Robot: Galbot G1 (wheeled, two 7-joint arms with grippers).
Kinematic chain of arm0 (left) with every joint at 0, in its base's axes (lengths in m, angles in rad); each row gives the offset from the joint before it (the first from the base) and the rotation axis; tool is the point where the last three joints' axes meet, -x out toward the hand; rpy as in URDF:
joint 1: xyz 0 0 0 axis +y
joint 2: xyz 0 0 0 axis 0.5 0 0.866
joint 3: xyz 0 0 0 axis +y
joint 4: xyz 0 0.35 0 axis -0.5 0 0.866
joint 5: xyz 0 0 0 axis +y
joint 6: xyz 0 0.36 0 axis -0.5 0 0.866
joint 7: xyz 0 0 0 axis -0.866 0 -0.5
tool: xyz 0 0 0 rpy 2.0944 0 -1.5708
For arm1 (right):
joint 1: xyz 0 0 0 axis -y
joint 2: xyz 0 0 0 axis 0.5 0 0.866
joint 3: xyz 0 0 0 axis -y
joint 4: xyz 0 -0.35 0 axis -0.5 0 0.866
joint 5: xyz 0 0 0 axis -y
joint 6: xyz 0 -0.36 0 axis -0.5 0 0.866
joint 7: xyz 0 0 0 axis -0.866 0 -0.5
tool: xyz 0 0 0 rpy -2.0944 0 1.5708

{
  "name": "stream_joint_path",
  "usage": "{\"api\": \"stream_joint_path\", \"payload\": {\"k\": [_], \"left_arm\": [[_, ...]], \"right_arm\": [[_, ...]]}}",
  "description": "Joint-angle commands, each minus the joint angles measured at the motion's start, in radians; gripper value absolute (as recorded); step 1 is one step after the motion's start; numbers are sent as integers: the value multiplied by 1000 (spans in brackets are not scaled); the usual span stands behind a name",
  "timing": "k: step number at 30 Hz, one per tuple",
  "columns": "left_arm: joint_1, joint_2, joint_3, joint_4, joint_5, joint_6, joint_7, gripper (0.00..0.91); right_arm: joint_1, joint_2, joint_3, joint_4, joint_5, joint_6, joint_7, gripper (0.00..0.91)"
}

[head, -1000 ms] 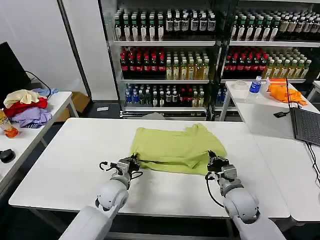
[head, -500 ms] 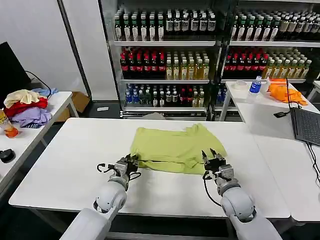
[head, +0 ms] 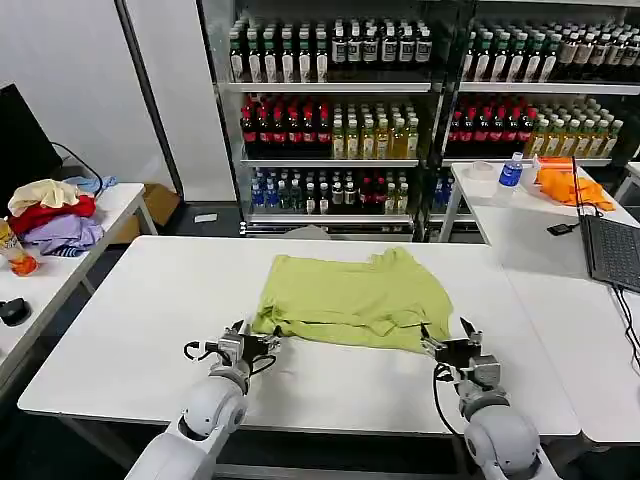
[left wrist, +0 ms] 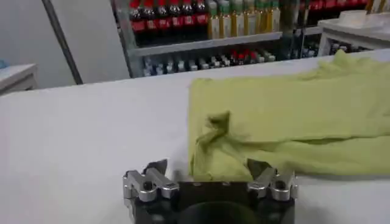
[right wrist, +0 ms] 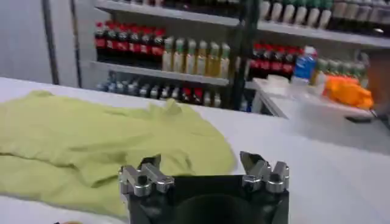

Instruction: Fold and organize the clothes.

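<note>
lime T-shirt [head: 350, 298] folded on white table [head: 130, 310], left gripper [head: 243, 345] and right gripper [head: 455, 349] spread wide, empty, at shirt's near edge

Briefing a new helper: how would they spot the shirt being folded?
On the big white table before the drinks shelves, a lime-green short-sleeved T-shirt lies partly folded. Unlike the cream, red and lavender pile on the left side table, it lies alone and plain.

The lime T-shirt [head: 348, 298] lies flat, folded roughly in half, on the middle of the white table [head: 130, 320]. Its near edge is rumpled, seemingly doubled under at the left corner.
</note>
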Motion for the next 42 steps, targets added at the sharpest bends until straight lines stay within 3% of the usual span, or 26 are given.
{"api": "stream_joint_path", "payload": {"k": [1, 2, 3, 4, 5, 6, 7, 8, 12, 32, 42], "left_arm": [[3, -2, -12, 5, -28, -3, -1, 907], [1, -1, -11, 5, -28, -3, -1, 907], [-1, 0, -11, 5, -31, -5, -1, 846], [-2, 2, -10, 6, -32, -7, -1, 625], [-3, 3, -10, 6, -32, -9, -1, 443], [-2, 5, -9, 5, -32, -11, -1, 373], [-2, 6, -8, 4, -33, -12, -1, 252], [0, 7, -8, 2, -33, -13, 0, 202], [5, 7, -7, 0, -33, -16, 1, 131], [49, 8, -14, -44, -44, -42, 19, 111], [288, 39, -76, -272, -36, -36, 17, 91]], "right_arm": [[-35, 3, 45, -20, 74, -22, 8, 907], [-30, 4, 41, -26, 85, -28, 10, 725], [-27, 5, 38, -28, 93, -30, 10, 574], [-25, 5, 32, -32, 101, -31, 10, 262], [-23, 5, 26, -37, 108, -32, 10, 50], [-22, 5, 20, -41, 110, -34, 9, 0], [-21, 5, 15, -45, 110, -34, 8, 0], [-21, 6, 11, -48, 111, -34, 9, 0], [-19, 11, 0, -51, 116, -36, 9, 0], [-36, -4, 15, -5, 109, -34, 10, 0], [-199, -53, 90, 159, 101, -56, 3, 0]]}}
